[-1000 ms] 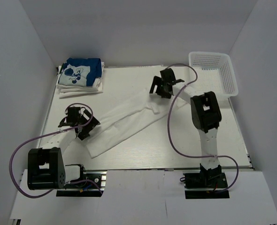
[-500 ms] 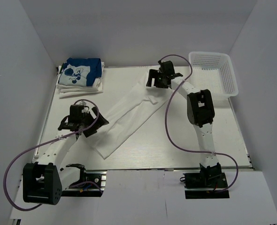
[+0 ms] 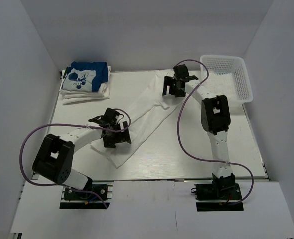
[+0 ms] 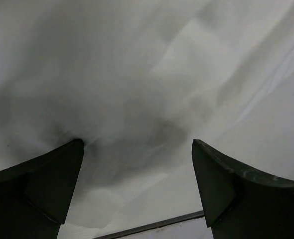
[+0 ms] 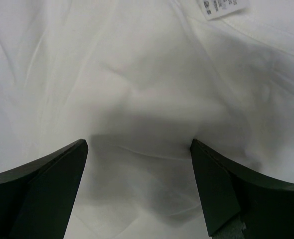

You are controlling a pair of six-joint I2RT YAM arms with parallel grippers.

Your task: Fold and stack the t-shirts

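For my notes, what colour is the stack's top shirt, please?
Top shirt: blue, white cartoon print; top external view.

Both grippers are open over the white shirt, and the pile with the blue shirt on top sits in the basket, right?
No. The pile topped by the blue shirt lies on the table, far left, not in the basket; the top view shows it. The left gripper and right gripper are open over the white shirt.

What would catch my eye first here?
A long white t-shirt, folded into a strip, lies slantwise across the middle of the table, with the left gripper open over its near end and the right gripper open over its far end. At the far left corner sits a folded stack topped by a blue t-shirt.
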